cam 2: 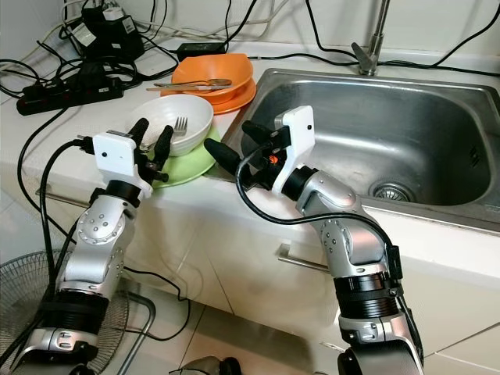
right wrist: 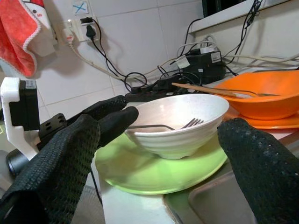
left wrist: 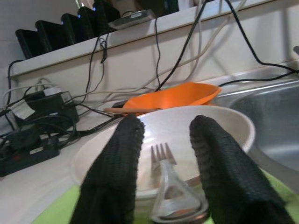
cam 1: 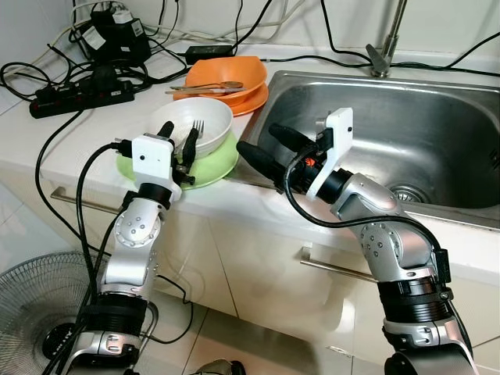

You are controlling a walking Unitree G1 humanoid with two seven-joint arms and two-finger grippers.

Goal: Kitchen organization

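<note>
A white bowl (cam 1: 209, 116) sits on a green plate (cam 1: 221, 164) on the counter left of the sink. A metal fork (cam 1: 197, 127) rests in the bowl, tines up against the far wall. My left gripper (cam 1: 179, 133) reaches over the bowl's near rim and is open around the fork's handle (left wrist: 164, 175), which lies between its fingers (left wrist: 117, 158). My right gripper (cam 1: 259, 139) stands open over the sink's left rim, pointing at the bowl and plate, with nothing between its fingers. An orange bowl (cam 1: 233, 74) holding wooden utensils stands on an orange plate behind.
The steel sink (cam 1: 422, 125) with its faucet (cam 1: 387, 43) lies to the right. A black power strip (cam 1: 78, 94), adapters and tangled cables crowd the counter's back left. A floor fan (cam 1: 35, 297) stands low on the left, by the cabinet front.
</note>
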